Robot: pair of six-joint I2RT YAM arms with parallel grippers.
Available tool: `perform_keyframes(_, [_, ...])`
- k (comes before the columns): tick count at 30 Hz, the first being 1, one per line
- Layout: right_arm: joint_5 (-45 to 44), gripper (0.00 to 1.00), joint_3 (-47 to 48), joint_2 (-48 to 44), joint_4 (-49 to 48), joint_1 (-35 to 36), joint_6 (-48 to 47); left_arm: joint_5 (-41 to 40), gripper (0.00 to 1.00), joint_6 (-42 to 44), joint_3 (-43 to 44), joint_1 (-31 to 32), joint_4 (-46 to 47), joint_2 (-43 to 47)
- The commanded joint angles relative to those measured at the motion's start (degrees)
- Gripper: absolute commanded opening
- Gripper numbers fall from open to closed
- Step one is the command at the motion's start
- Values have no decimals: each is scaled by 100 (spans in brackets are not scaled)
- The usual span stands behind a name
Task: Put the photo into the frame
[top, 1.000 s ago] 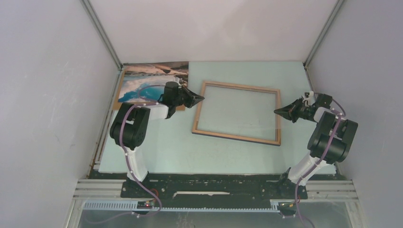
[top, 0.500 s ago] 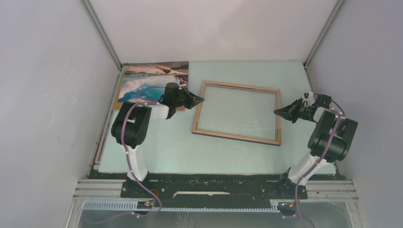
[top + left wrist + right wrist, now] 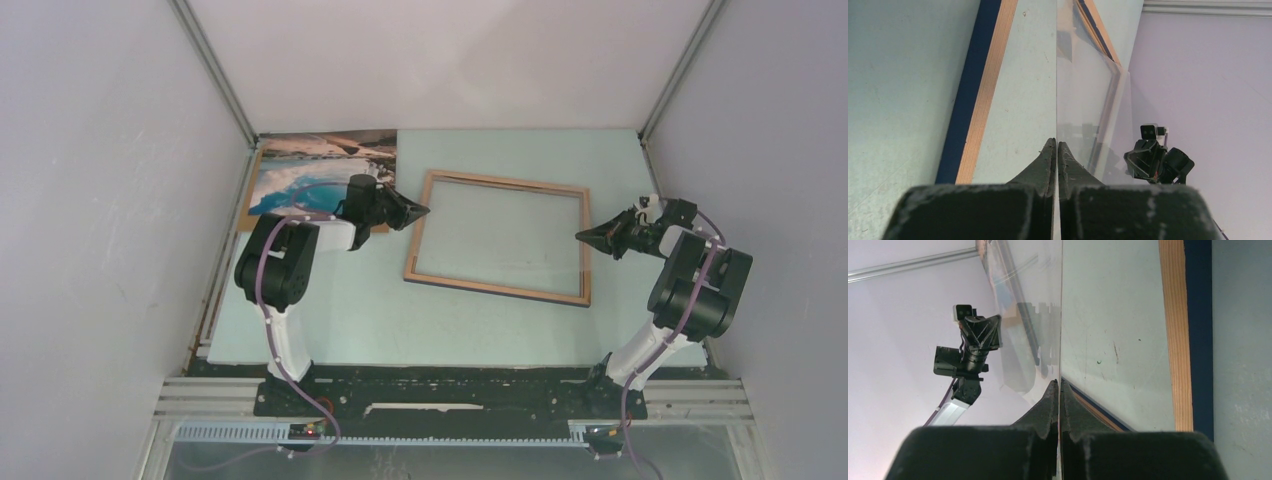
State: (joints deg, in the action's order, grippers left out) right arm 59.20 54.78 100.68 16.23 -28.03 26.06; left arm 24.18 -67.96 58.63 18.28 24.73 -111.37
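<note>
The frame (image 3: 497,287) lies flat mid-table, light wood face up with a navy outer edge. My left gripper (image 3: 425,210) is at its left side and my right gripper (image 3: 580,236) at its right side. Each is shut on an edge of the frame's clear pane. In the left wrist view the gripper (image 3: 1056,142) pinches the pane (image 3: 1083,95) edge-on above the wood strip (image 3: 983,100). In the right wrist view the gripper (image 3: 1058,382) pinches the pane (image 3: 1033,315) beside the wood strip (image 3: 1175,340). The photo (image 3: 322,168) lies picture up at the back left, partly behind the left arm.
A brown backing board (image 3: 252,205) lies under the photo, showing along its left edge. Grey enclosure walls (image 3: 100,200) close in left, right and back. The right arm shows past the pane in the left wrist view (image 3: 1155,160); the left arm shows in the right wrist view (image 3: 970,350).
</note>
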Motion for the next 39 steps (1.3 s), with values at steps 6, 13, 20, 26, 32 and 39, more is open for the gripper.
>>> perform_keyframes(6, [52,0,149,-40,-101,-1,9,39,0,20,299,-62,190,98])
perform_keyframes(13, [77,0,144,4,-198,-1,76,46,0,-14,351,-67,212,43])
perform_keyframes(20, [78,0,173,75,-253,-1,118,60,0,-17,396,-79,215,31])
perform_keyframes(26, [75,0,174,151,-347,26,182,75,0,-85,416,-73,290,-105])
perform_keyframes(32, [35,0,237,162,-305,35,171,75,0,-95,451,-85,320,-145])
perform_keyframes(39, [5,0,250,78,-130,52,37,78,0,-62,362,-88,301,5])
